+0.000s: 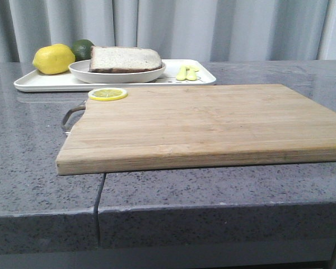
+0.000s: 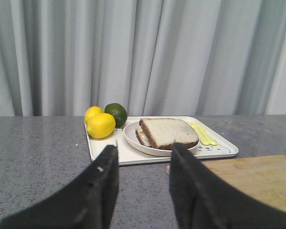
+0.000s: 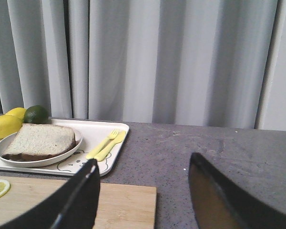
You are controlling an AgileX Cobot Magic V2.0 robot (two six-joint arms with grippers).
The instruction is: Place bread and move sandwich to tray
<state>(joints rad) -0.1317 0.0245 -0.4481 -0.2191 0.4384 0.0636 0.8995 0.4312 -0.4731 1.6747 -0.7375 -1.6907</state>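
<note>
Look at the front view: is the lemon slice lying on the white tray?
No, the lemon slice lies on the wooden cutting board's corner, in front of the tray.

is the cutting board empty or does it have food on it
Nearly empty: the cutting board holds only a lemon slice at its far left corner. The bread sits on the plate.

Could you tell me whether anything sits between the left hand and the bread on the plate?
Nothing visible does. The open left hand faces the brown-crusted bread slice on the round white plate across bare grey countertop and the tray's low rim.
</note>
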